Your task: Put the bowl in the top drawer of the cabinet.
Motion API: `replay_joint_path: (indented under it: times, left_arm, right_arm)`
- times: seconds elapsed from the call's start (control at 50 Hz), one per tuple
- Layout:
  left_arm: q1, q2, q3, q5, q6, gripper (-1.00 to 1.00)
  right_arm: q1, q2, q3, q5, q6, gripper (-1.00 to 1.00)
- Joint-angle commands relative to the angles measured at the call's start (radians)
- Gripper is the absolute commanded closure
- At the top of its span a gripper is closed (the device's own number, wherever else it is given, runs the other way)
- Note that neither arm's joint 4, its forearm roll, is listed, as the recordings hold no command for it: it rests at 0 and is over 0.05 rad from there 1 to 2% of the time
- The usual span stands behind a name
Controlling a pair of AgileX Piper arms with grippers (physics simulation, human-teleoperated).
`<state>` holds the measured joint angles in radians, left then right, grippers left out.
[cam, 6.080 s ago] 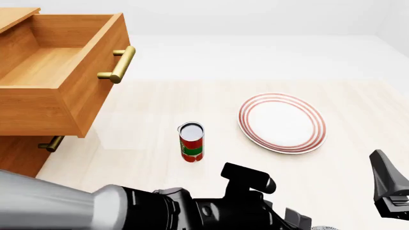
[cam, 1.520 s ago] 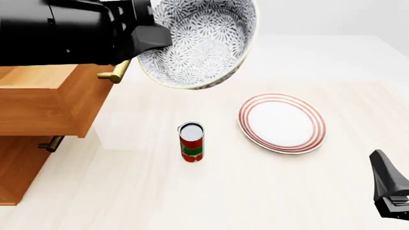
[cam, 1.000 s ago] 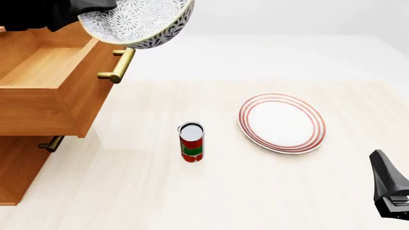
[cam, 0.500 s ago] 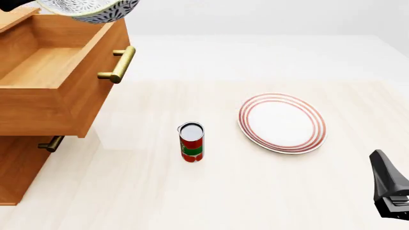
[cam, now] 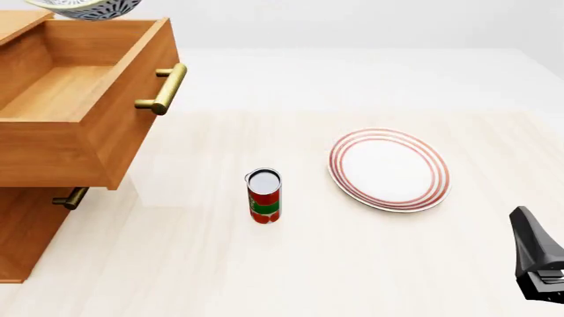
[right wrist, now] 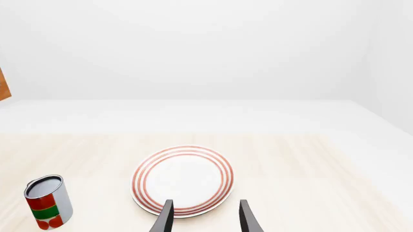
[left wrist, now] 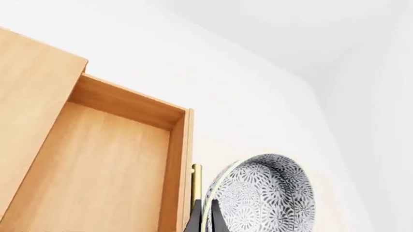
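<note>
Left gripper (left wrist: 202, 220) is pinched on the rim of the bowl (left wrist: 268, 195), carrying it edge-on at the top left of the front view, high above the open top drawer (cam: 66, 92), I'd guess to clear its walls before lowering, while the right gripper (right wrist: 205, 216) idles open, holding nothing.

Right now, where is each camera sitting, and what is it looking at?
Front view: fixed above and behind the arms, looking forward and down at the open top drawer, can, plate; only part of the right gripper and the bowl edge show.
Left wrist view: behind the left gripper, looking down into the drawer, fingers pinching the bowl's rim.
Right wrist view: behind the open right gripper, facing plate and can.
Shared: front and right wrist both show plate and can; front and left wrist both show drawer and bowl.
</note>
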<state>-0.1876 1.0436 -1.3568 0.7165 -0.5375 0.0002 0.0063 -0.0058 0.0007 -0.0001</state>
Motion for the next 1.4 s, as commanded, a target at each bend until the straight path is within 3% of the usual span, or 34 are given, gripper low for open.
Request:
replay_joint_path:
  times: [0.02,0.32,0.7,1.04,1.4]
  left_arm:
    - [0.079,0.008,-0.015,0.004,0.001,1.00]
    - [0.178,0.024,-0.052,0.034,0.009,1.00]
    - [0.234,0.100,-0.116,0.048,0.038,1.00]
    - [0.273,0.181,-0.184,0.073,0.057,1.00]
    - [0.276,0.221,-0.175,0.065,0.058,1.00]
  right_arm:
    - [0.000,0.000,0.000,0.000,0.000,-1.00]
    - [0.000,0.000,0.000,0.000,0.000,-1.00]
    - [0.000,0.000,0.000,0.000,0.000,-1.00]
    - [0.000,0.000,0.000,0.000,0.000,-1.00]
    - [0.000,0.000,0.000,0.000,0.000,-1.00]
